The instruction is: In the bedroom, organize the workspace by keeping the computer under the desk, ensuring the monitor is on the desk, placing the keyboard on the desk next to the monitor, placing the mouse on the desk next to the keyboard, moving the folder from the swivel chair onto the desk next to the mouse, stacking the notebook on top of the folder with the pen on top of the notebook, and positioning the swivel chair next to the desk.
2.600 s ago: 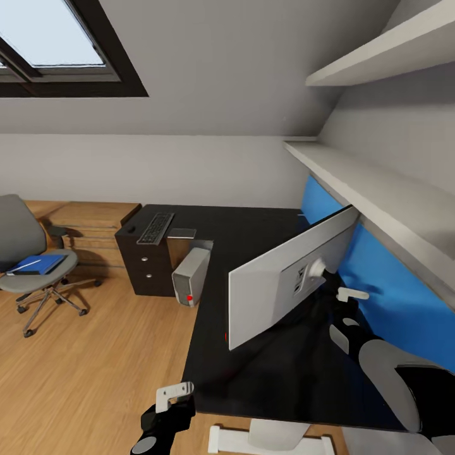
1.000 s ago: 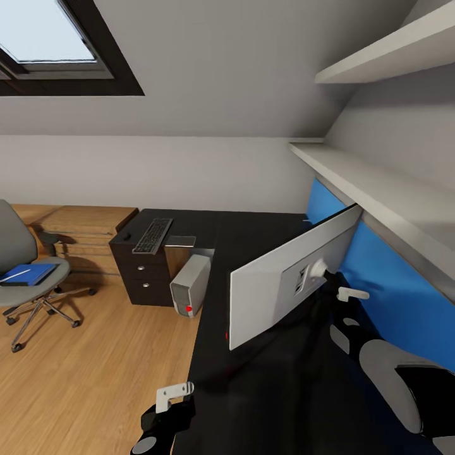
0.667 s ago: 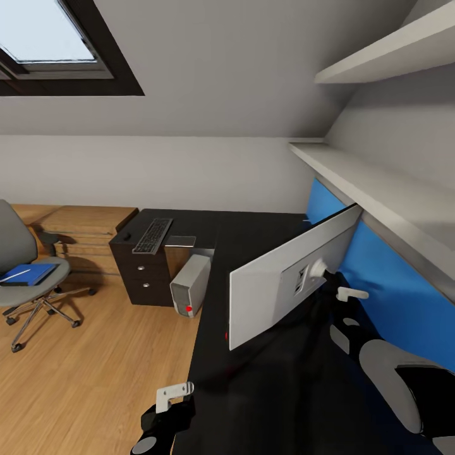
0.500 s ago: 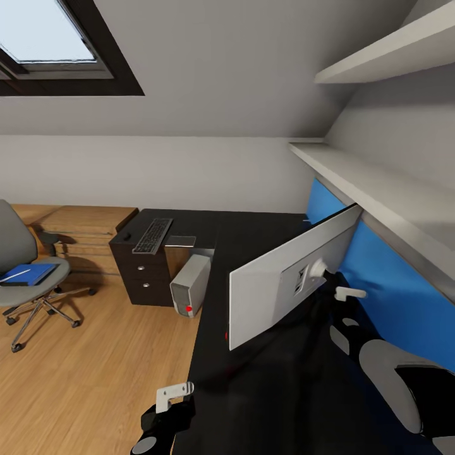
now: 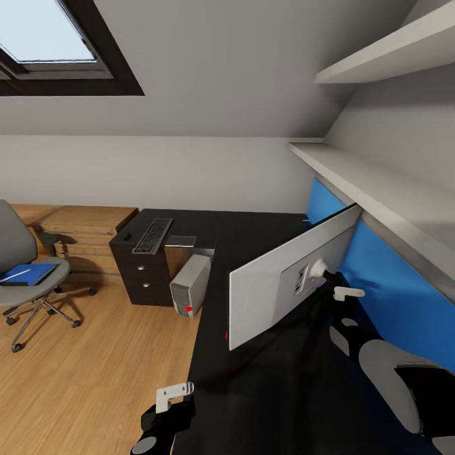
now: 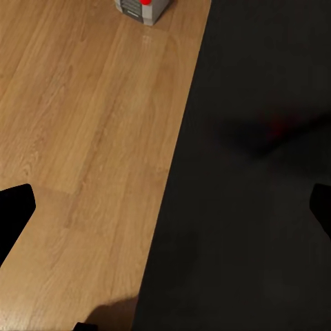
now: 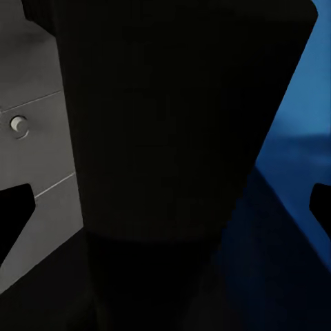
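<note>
The monitor point(image 5: 284, 284) stands on the black desk point(image 5: 253, 234), its grey back toward me. My right gripper point(image 5: 346, 294) is behind it and open, with the black stand column point(image 7: 172, 138) between its fingertips point(image 7: 14, 214). Down by the desk's near edge, my left gripper point(image 5: 175, 393) hangs open and empty. On the far desk wing lie the keyboard point(image 5: 155, 236), the mouse point(image 5: 126, 236) and a flat grey notebook point(image 5: 181, 241). The computer point(image 5: 189, 284) stands on the floor beside the drawer block. At left, the swivel chair point(image 5: 25, 278) carries the blue folder point(image 5: 28, 273) with a thin white pen point(image 5: 18, 273) on it.
White shelves point(image 5: 366, 183) run above a blue wall panel point(image 5: 392, 297) at the right. A low light-wood cabinet point(image 5: 82, 227) sits behind the chair. Open wood floor point(image 5: 95, 366) lies between chair and desk. The left wrist view looks down on the desk edge point(image 6: 172, 207) and the computer's lower front.
Since the oldest frame the whole view shifted, so the camera moved. Over the last second my right gripper's white finger crept slightly toward the monitor's stand. Nothing else moved.
</note>
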